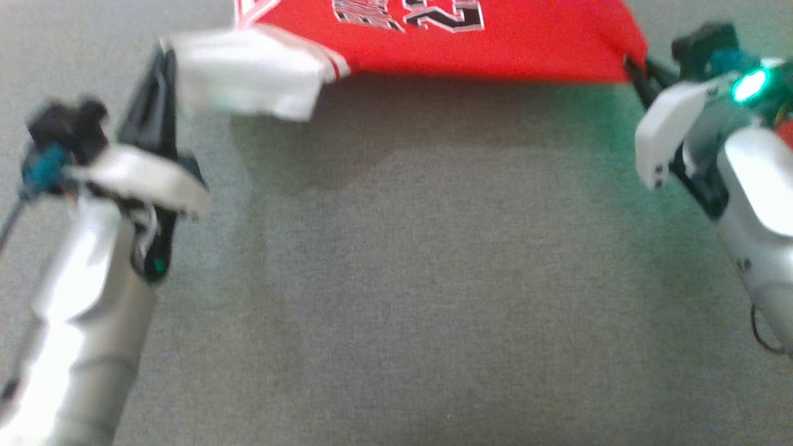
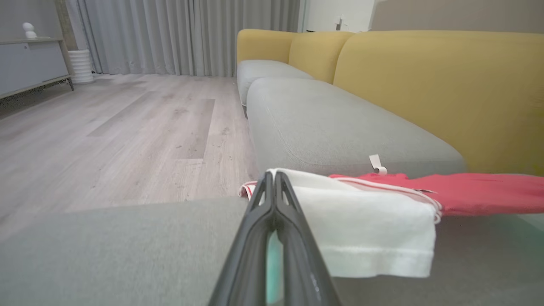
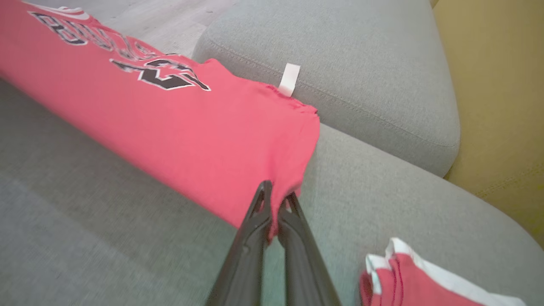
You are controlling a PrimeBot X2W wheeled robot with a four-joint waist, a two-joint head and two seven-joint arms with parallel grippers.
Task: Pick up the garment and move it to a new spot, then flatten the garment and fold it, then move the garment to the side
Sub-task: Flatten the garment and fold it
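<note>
Head view, blurred: the red jersey (image 1: 483, 49) is held stretched over the sofa cushion (image 1: 396, 279), probably for flattening. Left wrist view: the left gripper (image 2: 274, 180) is clenched on its white sleeve (image 2: 365, 225). Right wrist view: the right gripper (image 3: 276, 202) is clamped on a red corner

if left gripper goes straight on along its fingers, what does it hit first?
The left gripper is shut on the shirt by its white sleeve, which travels with it. Past the tips, next looks to be the near end of the neighbouring grey seat cushion, though depth is unclear.
</note>
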